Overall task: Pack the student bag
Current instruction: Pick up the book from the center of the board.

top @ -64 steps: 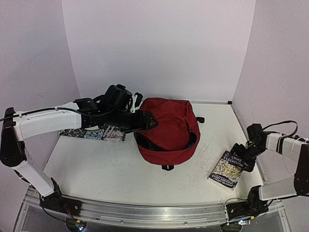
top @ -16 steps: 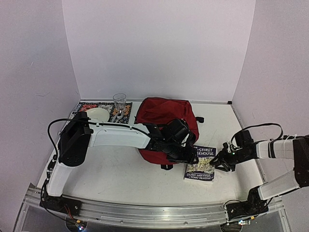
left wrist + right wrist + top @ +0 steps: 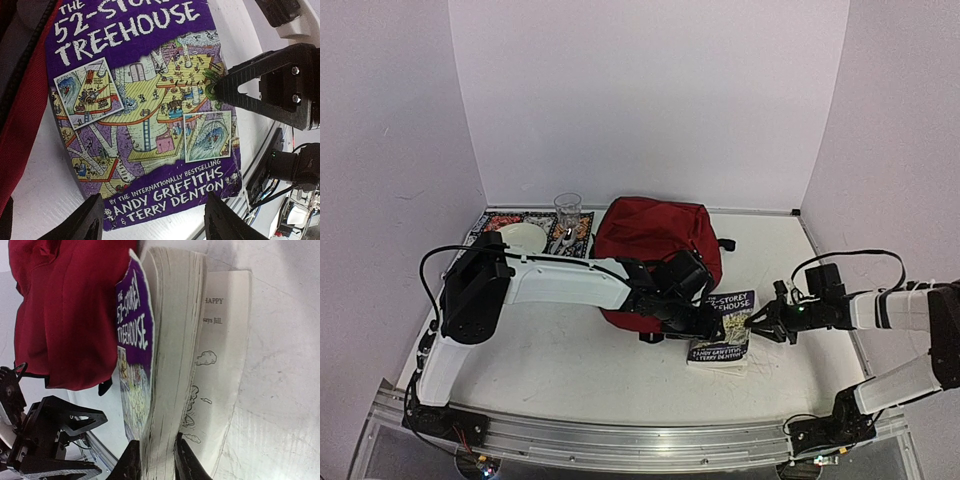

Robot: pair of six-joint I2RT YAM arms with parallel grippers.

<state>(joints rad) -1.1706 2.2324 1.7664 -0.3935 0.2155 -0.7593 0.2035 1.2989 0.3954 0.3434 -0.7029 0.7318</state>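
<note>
Top view: soft dark-red fabric backpack [image 3: 655, 240] with black trim sat slumped mid-table. A purple paperback book [image 3: 726, 326] lay just in front of it on the white table [image 3: 550, 370]. The left gripper [image 3: 706, 318] hovered over the book's left side and the right gripper [image 3: 754, 325] was at its right edge.

Left wrist: left gripper [image 3: 155, 215] jaws spread wide, holding nothing, cover beneath.

Right wrist: right gripper [image 3: 156, 450] pinched the front cover and page block. The last page [image 3: 227, 340] lay flat on the table, outside the grip.

Judgement: lift slowly. The left should clamp the whole book before feeding it in, or the pages may splay or tear. Backpack opening not visible.
</note>
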